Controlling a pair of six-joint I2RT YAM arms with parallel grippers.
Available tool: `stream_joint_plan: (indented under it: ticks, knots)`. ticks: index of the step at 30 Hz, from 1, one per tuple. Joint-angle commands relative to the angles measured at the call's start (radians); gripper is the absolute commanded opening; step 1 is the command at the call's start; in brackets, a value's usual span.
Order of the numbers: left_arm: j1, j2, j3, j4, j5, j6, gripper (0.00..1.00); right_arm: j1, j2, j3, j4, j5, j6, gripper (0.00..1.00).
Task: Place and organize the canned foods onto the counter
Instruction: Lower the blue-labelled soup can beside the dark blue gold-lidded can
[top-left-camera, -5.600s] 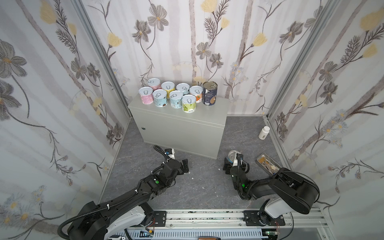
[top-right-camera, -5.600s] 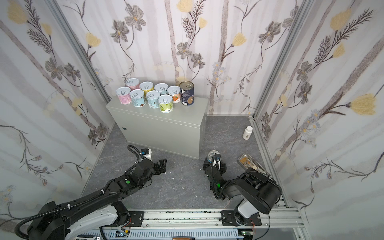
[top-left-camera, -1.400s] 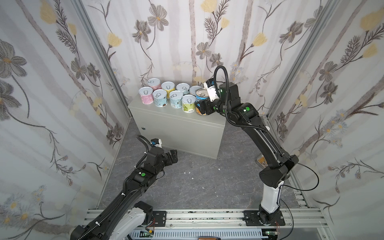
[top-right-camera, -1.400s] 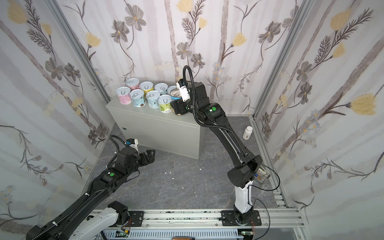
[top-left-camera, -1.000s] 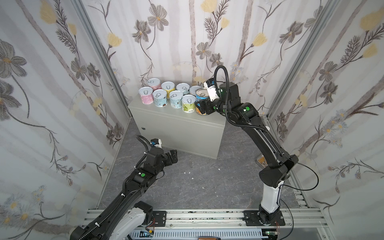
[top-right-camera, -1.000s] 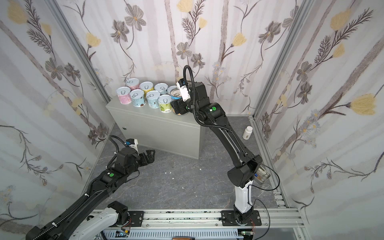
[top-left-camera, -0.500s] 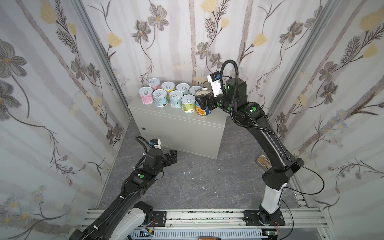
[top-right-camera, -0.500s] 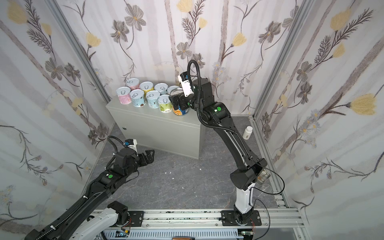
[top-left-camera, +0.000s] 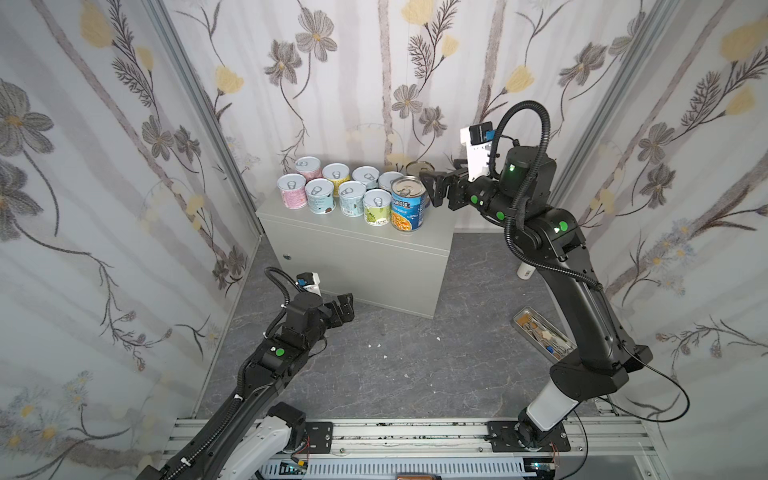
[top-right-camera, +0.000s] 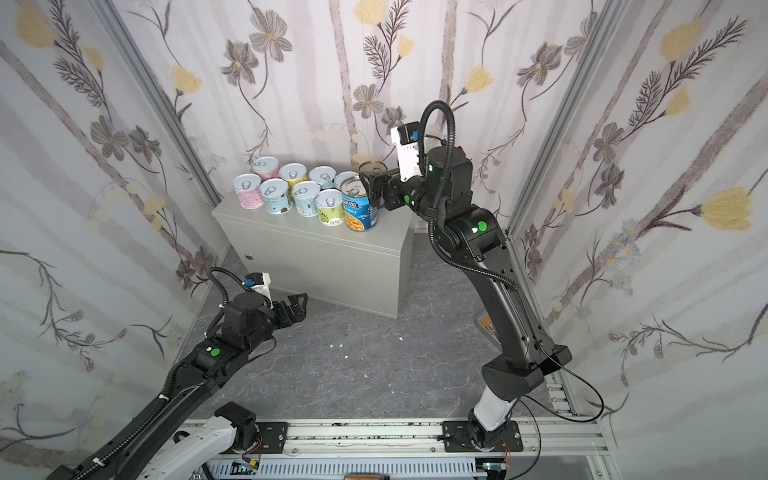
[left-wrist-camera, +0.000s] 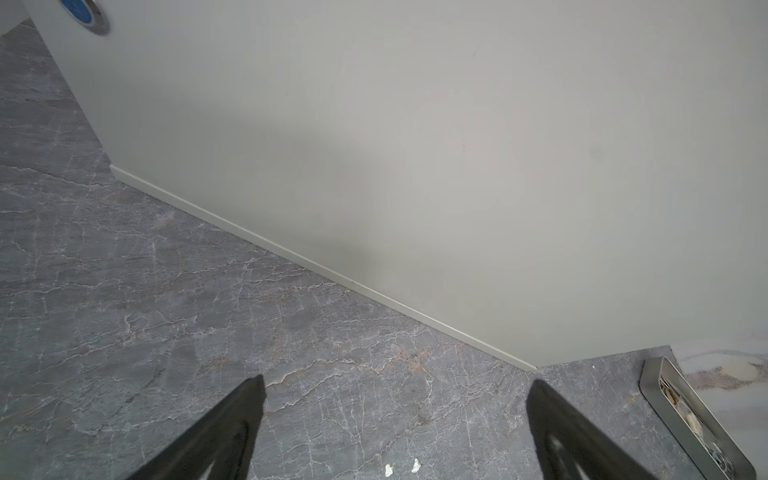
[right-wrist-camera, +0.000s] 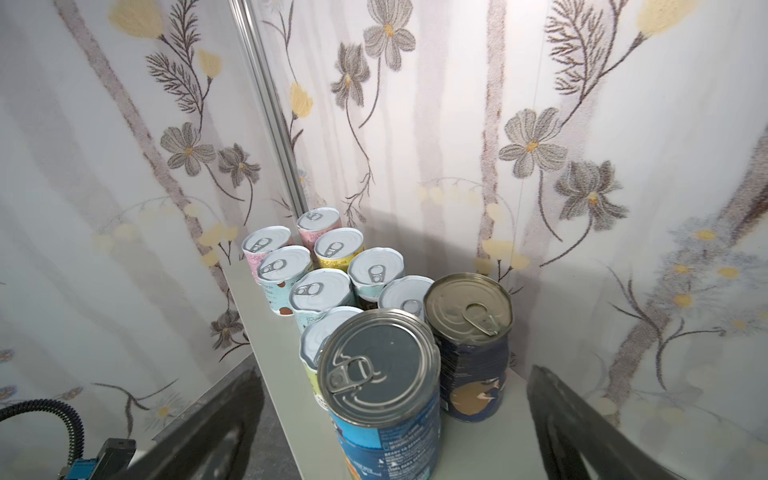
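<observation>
All ten cans stand upright in a tight cluster on the grey worktop (top-left-camera: 353, 239). The eight short cans (top-left-camera: 352, 195) sit in two rows. The tall blue can (top-left-camera: 408, 205) stands at the front row's right end and hides part of the short can behind it. The dark navy can (right-wrist-camera: 469, 345) is behind the blue one; in both top views little more than its lid shows past the right fingers (right-wrist-camera: 561, 419). These are spread wide and hold nothing, just right of the blue can; whether a tip touches it I cannot tell. The left fingers (left-wrist-camera: 224, 428) are also spread wide and empty, low over the floor (left-wrist-camera: 166, 291) before the worktop's front. The right arm covers part of the flat tin (top-left-camera: 540, 334) and most of a white bottle (top-left-camera: 525, 272). The left wrist view cuts off the round lock (left-wrist-camera: 85, 12).
</observation>
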Motion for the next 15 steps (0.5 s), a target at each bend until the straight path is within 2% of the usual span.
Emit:
stream_joint_plan:
  ticks: [1,6,12,15]
  knots:
    - [0.002,0.002,0.016,-0.003,-0.015,0.012,1.0,-0.051,-0.012,-0.055,0.026,-0.015,0.053,0.96]
    - [0.002,0.014,0.022,-0.005,-0.017,0.017,1.0,-0.129,0.008,-0.146,0.068,0.014,0.078,0.92]
    - [0.002,0.022,0.011,-0.003,-0.029,0.017,1.0,-0.149,0.092,-0.152,0.072,0.061,0.065,0.81]
    - [0.002,0.021,0.001,-0.004,-0.04,0.019,1.0,-0.152,0.123,-0.163,0.083,0.065,0.066,0.79]
